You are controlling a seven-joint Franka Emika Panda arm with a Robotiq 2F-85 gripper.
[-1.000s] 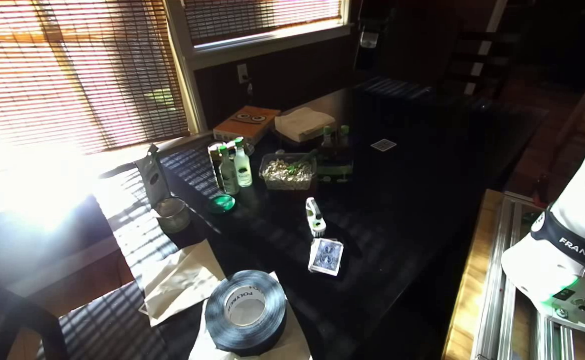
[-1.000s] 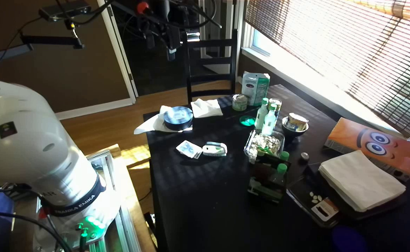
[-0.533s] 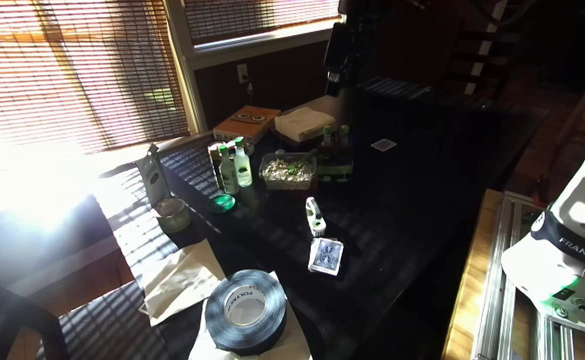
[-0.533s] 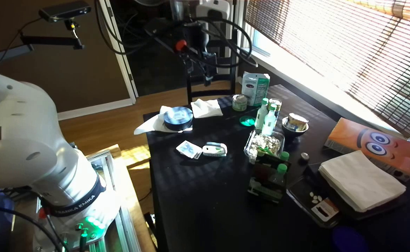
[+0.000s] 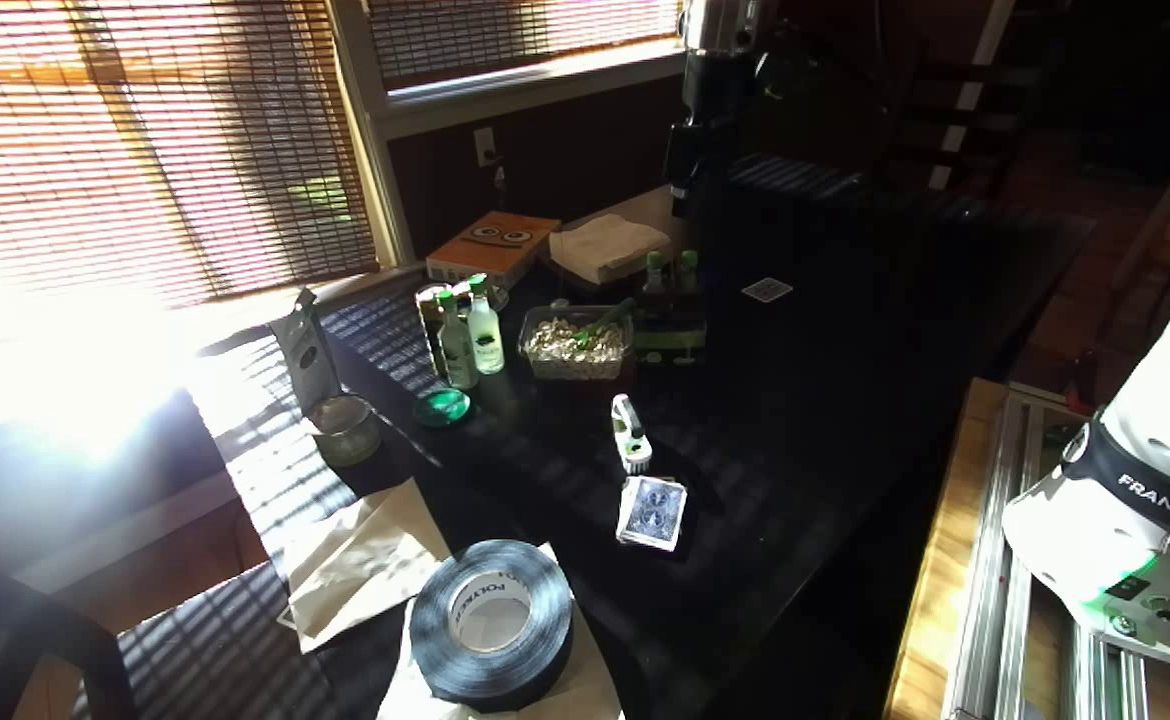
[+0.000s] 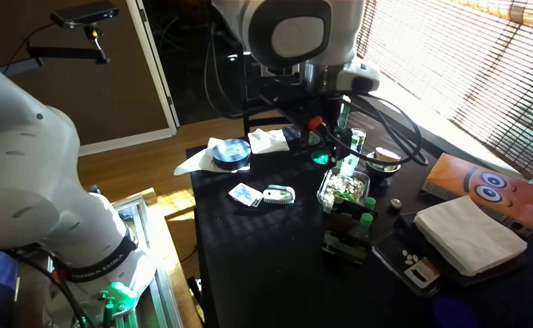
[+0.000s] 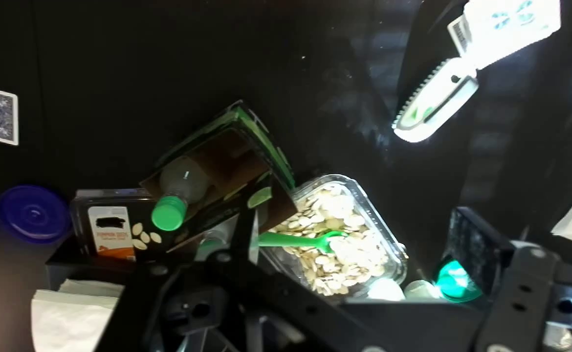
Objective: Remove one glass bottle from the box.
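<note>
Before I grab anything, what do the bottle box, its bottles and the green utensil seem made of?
The box: likely cardboard, thin printed panels, matte brown inside. The bottles: probably glass, perhaps plastic; smooth, partly clear, glinting. The green utensil: apparently plastic, smooth, evenly coloured.

A green-capped bottle (image 7: 179, 189) in the box (image 7: 227, 154), a seed tub (image 7: 378, 218) alongside, the end effector (image 7: 357, 237) agape.

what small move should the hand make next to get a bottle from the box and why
Probably ease the open hand sideways toward the box: the wrist view shows the seed tub between its jaws, with one boxed bottle outside them.
</note>
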